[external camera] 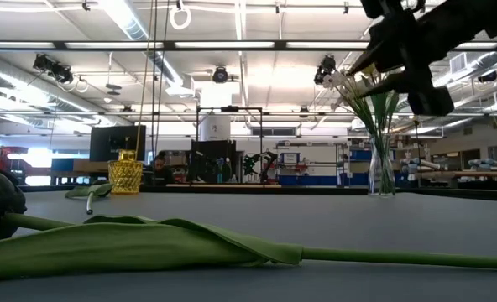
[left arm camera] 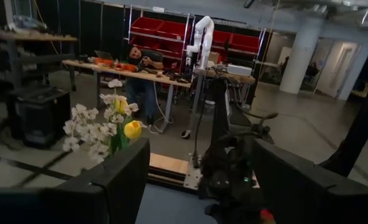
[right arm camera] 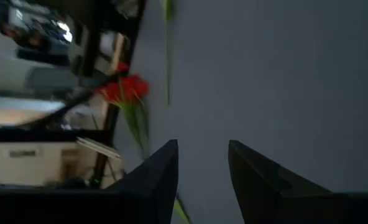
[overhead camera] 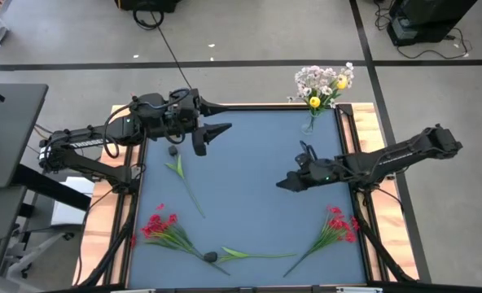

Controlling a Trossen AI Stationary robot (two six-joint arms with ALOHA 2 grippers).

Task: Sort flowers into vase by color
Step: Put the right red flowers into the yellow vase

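Note:
A clear vase [overhead camera: 310, 124] stands at the table's far right corner and holds white blossoms and yellow buds [overhead camera: 326, 81]; both also show in the low view [external camera: 381, 168] and the left wrist view [left arm camera: 112, 127]. One red spray [overhead camera: 159, 225] lies near-left and another [overhead camera: 337, 225] near-right. One dark bloom [overhead camera: 173, 150] lies far-left, its stem running toward the near edge. A second [overhead camera: 211, 257] lies at the near edge, filling the low view with its leaf [external camera: 148, 243]. My left gripper [overhead camera: 215, 132] hovers open at the far left. My right gripper [overhead camera: 283, 184] is open right of centre, over bare table.
A gold vase [external camera: 125, 174] stands at the far left of the table in the low view. Wooden rails [overhead camera: 119, 212] border the blue mat. The middle of the mat [overhead camera: 249, 203] lies bare between the sprays. A person sits at a bench [left arm camera: 137, 59] in the room beyond.

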